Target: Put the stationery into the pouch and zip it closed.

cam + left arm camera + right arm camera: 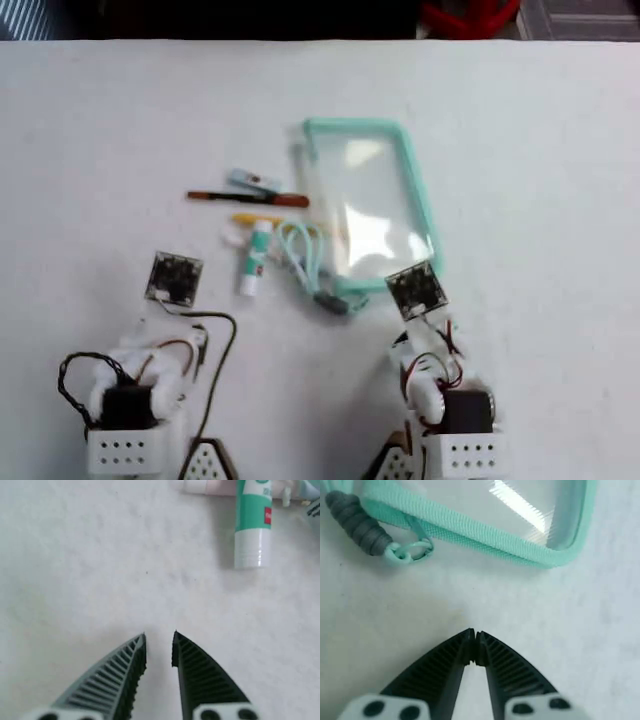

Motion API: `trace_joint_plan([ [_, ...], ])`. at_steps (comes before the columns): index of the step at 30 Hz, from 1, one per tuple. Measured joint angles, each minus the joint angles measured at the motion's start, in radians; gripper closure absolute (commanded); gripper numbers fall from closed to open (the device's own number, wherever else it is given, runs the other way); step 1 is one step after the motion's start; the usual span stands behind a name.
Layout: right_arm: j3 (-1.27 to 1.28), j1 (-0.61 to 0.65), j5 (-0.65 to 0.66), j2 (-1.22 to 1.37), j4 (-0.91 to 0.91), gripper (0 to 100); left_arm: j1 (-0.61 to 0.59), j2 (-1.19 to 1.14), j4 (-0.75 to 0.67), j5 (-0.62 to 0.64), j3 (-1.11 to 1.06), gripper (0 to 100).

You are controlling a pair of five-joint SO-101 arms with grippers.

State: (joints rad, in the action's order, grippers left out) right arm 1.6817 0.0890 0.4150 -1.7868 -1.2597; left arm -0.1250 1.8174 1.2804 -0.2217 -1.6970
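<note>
The clear pouch point(370, 200) with a mint-green edge lies flat at the table's middle. To its left lie a brown pen point(248, 198), a small flat piece point(253, 181), a yellow item point(255, 218) and a green-and-white glue stick point(255, 258). A mint cord point(300, 250) ends in a dark pull point(330, 300). My left gripper point(160, 635) hovers low over bare table, slightly open and holding nothing, with the glue stick point(252, 525) ahead of it. My right gripper point(474, 632) is shut and holds nothing, just short of the pouch's edge point(485, 535), near the dark pull point(357, 520).
The table point(520, 120) is white, with open room to the left, right and far side of the pouch. Both arm bases point(125, 420) point(450, 420) stand at the near edge, with loose cables beside the left one.
</note>
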Motion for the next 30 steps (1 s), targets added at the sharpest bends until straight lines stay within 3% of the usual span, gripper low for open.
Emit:
trace_joint_plan([
  [30,0.000,-0.002,0.000,0.000,0.017,98.1,0.003,-0.006,-0.018,-0.002,0.011,90],
])
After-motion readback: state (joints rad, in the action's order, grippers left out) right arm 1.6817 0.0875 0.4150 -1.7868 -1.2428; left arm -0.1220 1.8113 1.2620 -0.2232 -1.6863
